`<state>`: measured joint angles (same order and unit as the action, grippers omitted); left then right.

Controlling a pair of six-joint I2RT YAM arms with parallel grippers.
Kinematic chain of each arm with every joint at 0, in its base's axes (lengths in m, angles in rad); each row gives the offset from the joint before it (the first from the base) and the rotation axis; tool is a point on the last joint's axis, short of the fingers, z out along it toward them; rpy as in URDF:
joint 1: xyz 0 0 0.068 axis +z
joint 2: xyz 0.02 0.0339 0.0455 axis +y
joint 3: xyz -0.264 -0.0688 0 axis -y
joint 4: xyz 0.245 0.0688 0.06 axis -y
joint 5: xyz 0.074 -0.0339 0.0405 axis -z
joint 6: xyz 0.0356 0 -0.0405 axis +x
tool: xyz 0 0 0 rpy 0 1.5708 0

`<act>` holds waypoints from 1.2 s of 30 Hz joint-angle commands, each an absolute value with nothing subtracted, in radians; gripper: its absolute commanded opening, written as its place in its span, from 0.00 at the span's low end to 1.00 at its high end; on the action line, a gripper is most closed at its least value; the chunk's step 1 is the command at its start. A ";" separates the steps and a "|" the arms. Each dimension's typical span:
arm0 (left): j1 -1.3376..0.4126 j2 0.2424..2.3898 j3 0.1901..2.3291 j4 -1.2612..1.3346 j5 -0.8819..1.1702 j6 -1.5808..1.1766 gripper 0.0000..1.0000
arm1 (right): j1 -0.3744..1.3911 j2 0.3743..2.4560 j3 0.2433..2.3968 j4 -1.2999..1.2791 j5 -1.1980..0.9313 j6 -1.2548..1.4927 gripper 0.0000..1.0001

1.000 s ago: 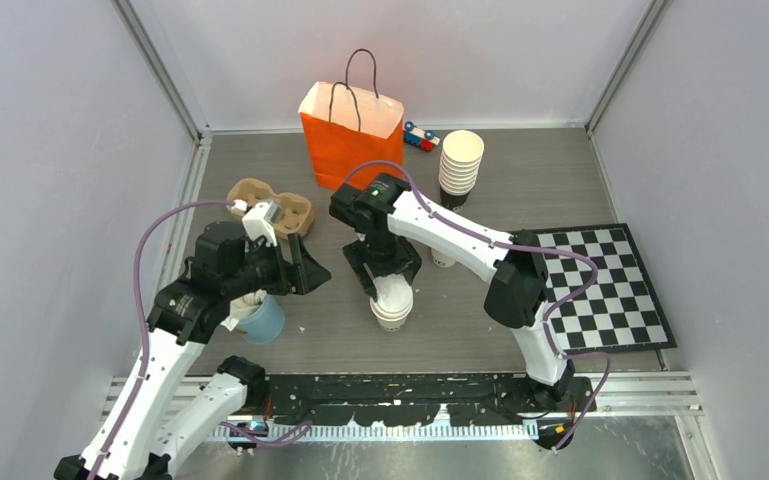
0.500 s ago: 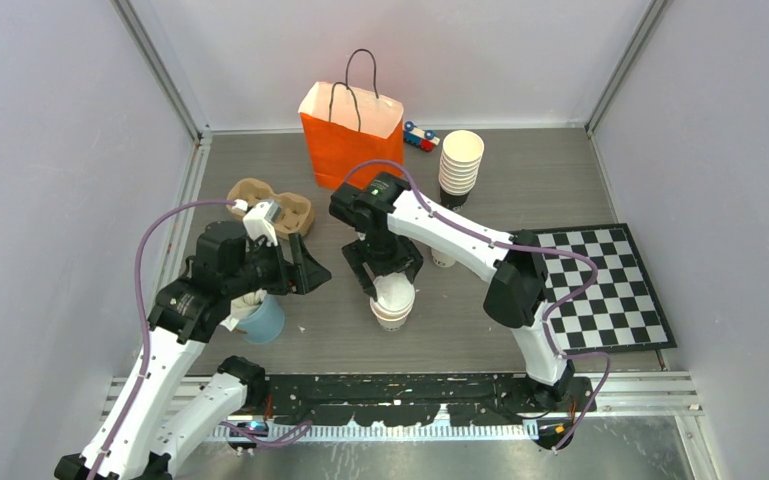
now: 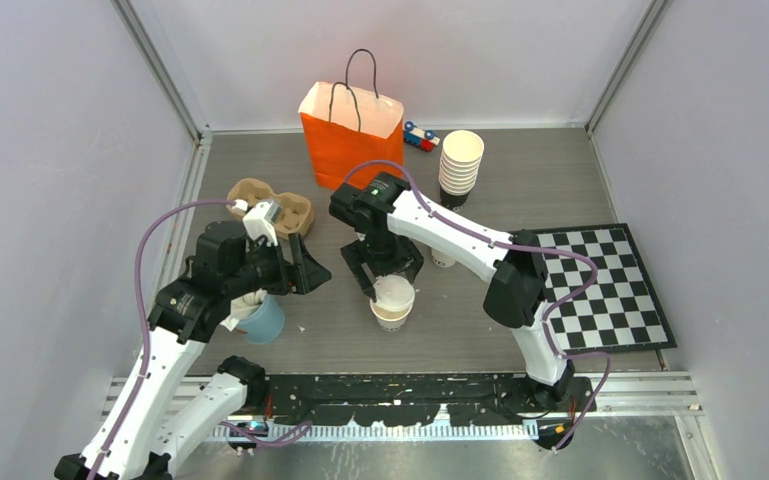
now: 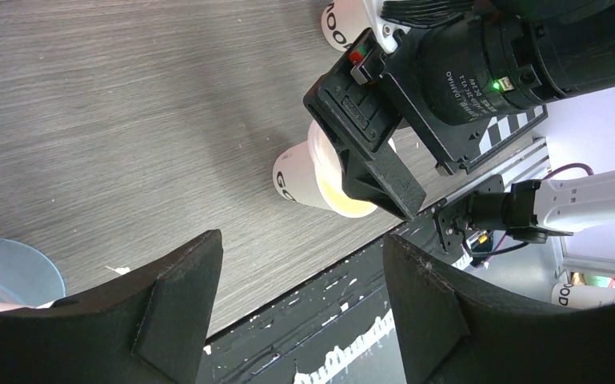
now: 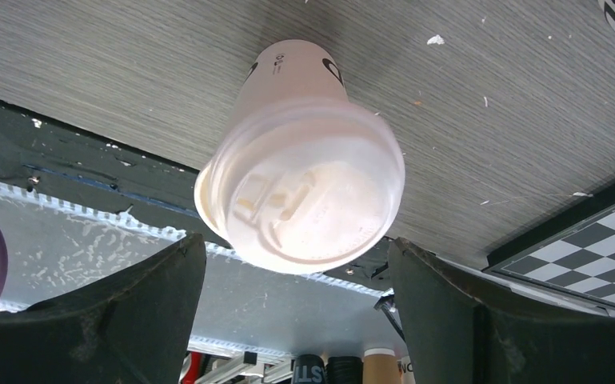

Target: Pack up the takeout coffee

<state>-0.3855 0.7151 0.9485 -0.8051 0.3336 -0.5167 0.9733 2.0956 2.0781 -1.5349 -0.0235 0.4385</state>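
- Near the middle of the counter (image 3: 520, 190), seen from above, a takeout coffee cup (image 3: 391, 314) stands upright with its white lid (image 3: 394, 293) askew on the rim. The right gripper (image 3: 384, 278) hangs directly over it, fingers apart on either side of the lid. The left gripper (image 3: 298, 270) hovers to the cup's left, clear of it, beside a blue cup (image 3: 265, 322). An orange bag (image 3: 350, 140) stands at the far edge, with a cardboard carrier (image 3: 250, 192) nearer and to its left. A second white cup (image 3: 444, 259) sits just behind the right arm.
- From the left wrist, the left gripper's fingers stand wide with only bare counter between them. The cup lies beyond them, under the right gripper's black fingers.
- From the right wrist, the lid sits in the gap between the spread fingers. They do not seem to clamp it, though contact at the rim is hard to judge from here. A chessboard (image 5: 600, 256) shows at the right corner.
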 commanded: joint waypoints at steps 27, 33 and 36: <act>-0.382 0.709 0.954 -0.809 0.331 -0.494 0.74 | 0.977 1.999 2.023 -1.392 -0.204 0.436 0.67; -0.382 0.710 0.954 -0.810 0.330 -0.494 0.74 | 0.984 1.982 2.000 -1.376 -0.224 0.438 0.65; -0.382 0.710 0.948 -0.806 0.331 -0.498 0.74 | 0.988 1.976 1.987 -1.365 -0.230 0.438 0.65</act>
<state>-0.3855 0.7158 0.9459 -0.8066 0.3328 -0.5125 0.9760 2.0373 2.0041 -1.3891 -0.1963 0.4332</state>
